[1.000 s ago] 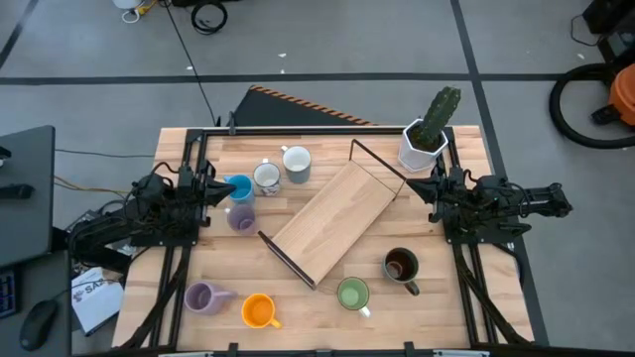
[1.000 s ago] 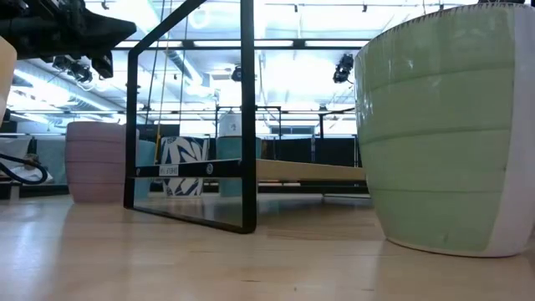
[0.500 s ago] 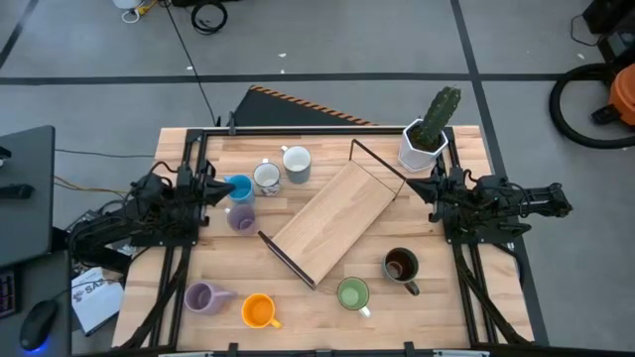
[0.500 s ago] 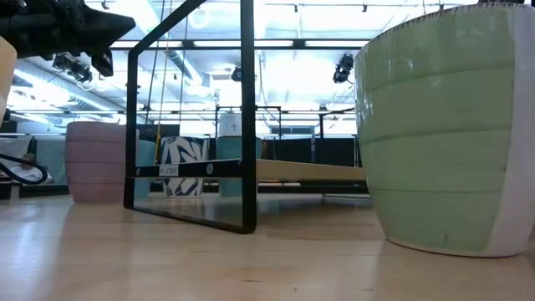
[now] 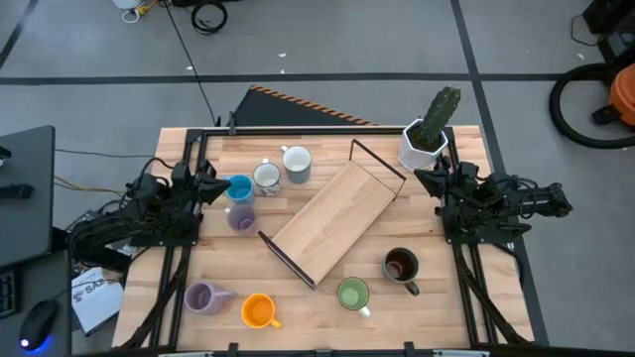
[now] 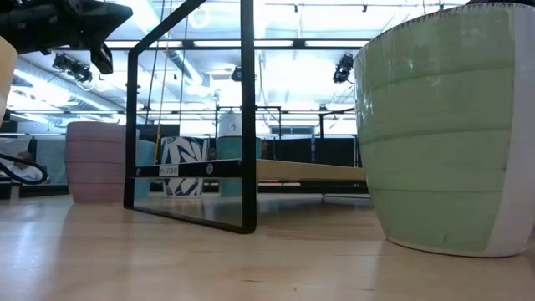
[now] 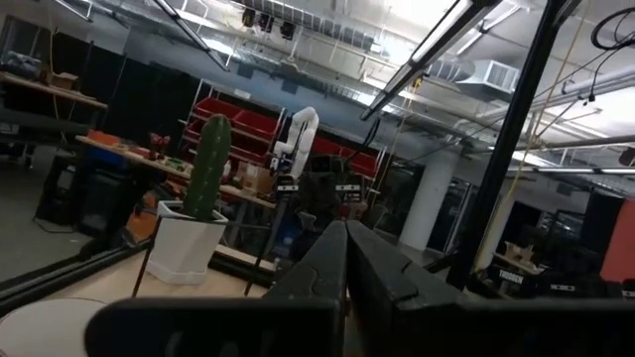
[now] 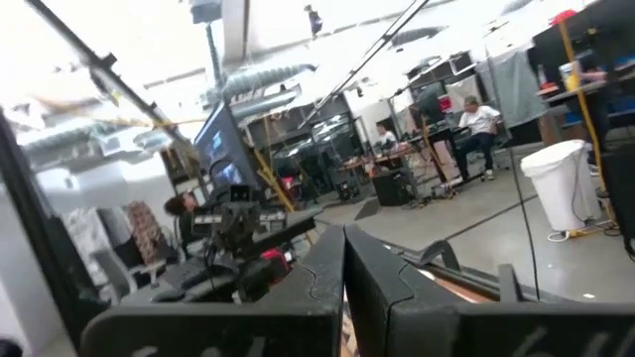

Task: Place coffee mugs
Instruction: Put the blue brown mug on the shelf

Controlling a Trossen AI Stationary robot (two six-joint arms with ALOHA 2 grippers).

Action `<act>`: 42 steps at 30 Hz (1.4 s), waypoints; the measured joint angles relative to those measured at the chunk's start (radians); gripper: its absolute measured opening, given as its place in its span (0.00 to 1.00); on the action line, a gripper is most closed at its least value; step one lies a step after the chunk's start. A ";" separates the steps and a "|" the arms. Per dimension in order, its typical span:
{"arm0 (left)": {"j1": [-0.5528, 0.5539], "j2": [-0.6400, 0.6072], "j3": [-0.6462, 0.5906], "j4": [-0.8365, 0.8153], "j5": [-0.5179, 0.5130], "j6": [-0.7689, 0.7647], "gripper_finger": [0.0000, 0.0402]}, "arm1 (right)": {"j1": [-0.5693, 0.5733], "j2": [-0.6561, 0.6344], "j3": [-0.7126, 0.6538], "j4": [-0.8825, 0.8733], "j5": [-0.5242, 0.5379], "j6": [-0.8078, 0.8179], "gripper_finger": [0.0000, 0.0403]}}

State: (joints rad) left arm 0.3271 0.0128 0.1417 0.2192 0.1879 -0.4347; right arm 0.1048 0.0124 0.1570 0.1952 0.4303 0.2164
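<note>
Nearest the front table edge, the green mug (image 5: 352, 294), orange mug (image 5: 258, 311) and one lavender mug (image 5: 202, 297) are noted standing on the table (image 5: 437, 317), with the dark brown mug (image 5: 401, 265) just behind the green one. Mid-table, a wooden rack (image 5: 332, 220) with black wire ends is seen lying diagonally, unloaded. Beyond it, the second lavender mug (image 5: 241, 217), bright blue mug (image 5: 238, 187), white mug (image 5: 266, 177) and pale grey mug (image 5: 296, 163) are grouped closely. No mug is held.

The left gripper (image 5: 211, 184) is found raised beside the blue mug, fingers pressed together and empty. The right gripper (image 5: 427, 181) is likewise closed on nothing, near the cactus pot (image 5: 424, 142).

The task is judged to be at its outset. The next move is judged to call for the fingers to be parted and lowered over a mug rim or handle.

The table is of pale wood planks. A grey floor with cables, shelving and overhead ducting is recorded beyond.
</note>
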 joint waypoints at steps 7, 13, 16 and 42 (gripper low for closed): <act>0.000 0.000 0.000 -0.002 -0.005 0.034 0.03 | 0.000 0.017 0.005 -0.013 -0.058 0.016 0.03; 0.000 0.000 0.000 -0.003 -0.030 0.034 0.03 | 0.000 0.123 0.119 -0.131 -0.140 0.020 0.03; 0.000 0.000 0.000 -0.011 -0.030 0.022 0.03 | 0.000 0.202 0.180 -0.202 -0.144 0.020 0.03; 0.000 0.054 0.100 -0.193 -0.027 0.061 0.30 | 0.069 0.945 0.727 -0.880 -0.249 0.027 0.17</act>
State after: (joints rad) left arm 0.3267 0.0670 0.2413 0.0263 0.1608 -0.3740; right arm 0.1735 0.9571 0.8836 -0.6846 0.1814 0.2431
